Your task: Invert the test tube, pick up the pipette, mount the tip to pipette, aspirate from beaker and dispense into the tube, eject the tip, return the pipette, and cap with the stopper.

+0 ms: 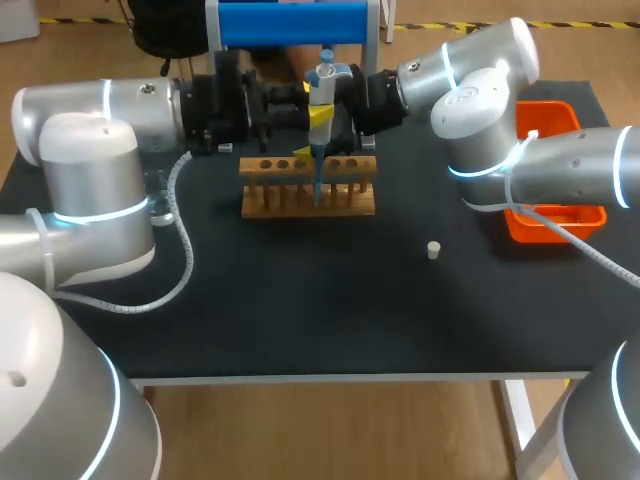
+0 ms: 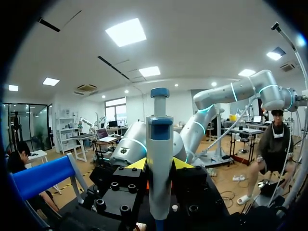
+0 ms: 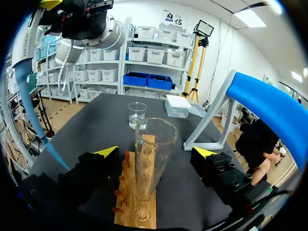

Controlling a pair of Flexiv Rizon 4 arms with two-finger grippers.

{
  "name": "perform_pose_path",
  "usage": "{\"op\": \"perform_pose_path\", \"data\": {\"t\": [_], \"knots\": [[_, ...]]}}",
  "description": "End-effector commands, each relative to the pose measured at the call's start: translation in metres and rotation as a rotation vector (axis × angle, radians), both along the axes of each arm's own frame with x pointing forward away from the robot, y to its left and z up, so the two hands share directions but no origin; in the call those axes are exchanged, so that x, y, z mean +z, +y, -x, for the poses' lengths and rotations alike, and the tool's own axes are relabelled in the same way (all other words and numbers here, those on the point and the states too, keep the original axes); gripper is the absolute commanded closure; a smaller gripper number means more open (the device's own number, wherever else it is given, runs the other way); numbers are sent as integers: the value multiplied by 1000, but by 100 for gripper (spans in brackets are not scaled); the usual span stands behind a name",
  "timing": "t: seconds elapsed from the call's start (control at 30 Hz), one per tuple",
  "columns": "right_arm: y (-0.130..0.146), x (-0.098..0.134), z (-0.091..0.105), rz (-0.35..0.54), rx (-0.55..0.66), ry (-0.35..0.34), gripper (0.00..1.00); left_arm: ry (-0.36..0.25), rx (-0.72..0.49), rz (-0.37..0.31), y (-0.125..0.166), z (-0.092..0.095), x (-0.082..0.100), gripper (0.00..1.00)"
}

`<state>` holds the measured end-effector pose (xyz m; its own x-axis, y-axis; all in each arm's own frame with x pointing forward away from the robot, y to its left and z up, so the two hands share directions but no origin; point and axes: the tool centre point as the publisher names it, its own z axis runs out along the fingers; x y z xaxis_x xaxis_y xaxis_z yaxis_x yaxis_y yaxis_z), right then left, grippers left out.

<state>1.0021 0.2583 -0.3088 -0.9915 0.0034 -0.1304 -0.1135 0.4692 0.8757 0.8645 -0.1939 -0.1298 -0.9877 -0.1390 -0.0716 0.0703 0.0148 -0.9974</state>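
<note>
My left gripper (image 1: 316, 112) is shut on the grey and blue pipette (image 1: 322, 88), holding it upright above the wooden rack (image 1: 308, 198). In the left wrist view the pipette (image 2: 160, 159) stands between the yellow fingertips (image 2: 137, 164). Its long blue tip (image 1: 318, 178) points down at the rack, and in the right wrist view the tip (image 3: 36, 125) hangs beside the right fingers, apart from the tube. The clear test tube (image 3: 151, 159) stands mouth up in the rack (image 3: 139, 211), between the wide-apart fingers of my open right gripper (image 3: 155, 151). The small stopper (image 1: 433, 250) lies on the table.
A beaker (image 3: 137, 114) with some liquid and a white tip box (image 3: 178, 106) stand beyond the rack. The blue pipette stand (image 1: 290, 25) is at the back. An orange tray (image 1: 555, 215) sits at the right, partly behind my right arm.
</note>
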Motion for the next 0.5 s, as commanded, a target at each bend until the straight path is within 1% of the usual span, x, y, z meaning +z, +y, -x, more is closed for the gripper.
{"op": "perform_pose_path", "data": {"t": [0.03,0.23,0.5], "knots": [[-3,1,-1,0,2,-1,0,-1,0,1,1,1,0,100],[-11,3,-1,-6,-4,2,0,-1,0,1,1,1,0,100],[-31,9,3,-23,-9,11,0,-1,0,1,1,1,0,100]]}}
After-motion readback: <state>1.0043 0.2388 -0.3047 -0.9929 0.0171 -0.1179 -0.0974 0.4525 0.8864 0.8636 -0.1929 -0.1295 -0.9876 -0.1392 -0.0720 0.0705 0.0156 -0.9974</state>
